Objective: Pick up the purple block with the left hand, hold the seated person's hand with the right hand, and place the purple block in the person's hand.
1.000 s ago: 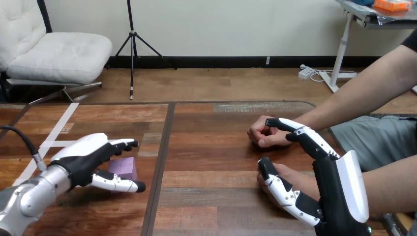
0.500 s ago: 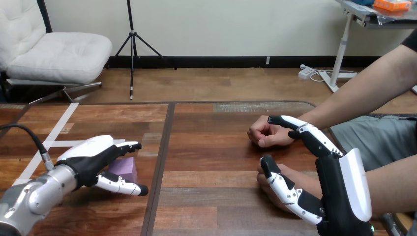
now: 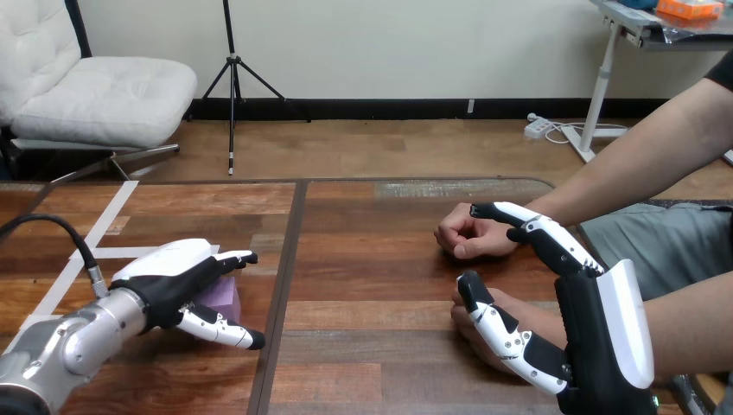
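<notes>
Left hand [image 3: 168, 281], fingers spread, is sliding further over the purple block [image 3: 230, 299] on the table [image 3: 363, 285], bracketing it for an imminent grasp, while the right hand [image 3: 596, 346] is waiting unclenched in the air, clear of the person's hands.

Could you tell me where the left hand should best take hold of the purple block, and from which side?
I would pinch the purple block across its far and near flat faces, coming from above and from its left. It lies flat on the table with those faces clear, and the open left hand is over that side.
</notes>
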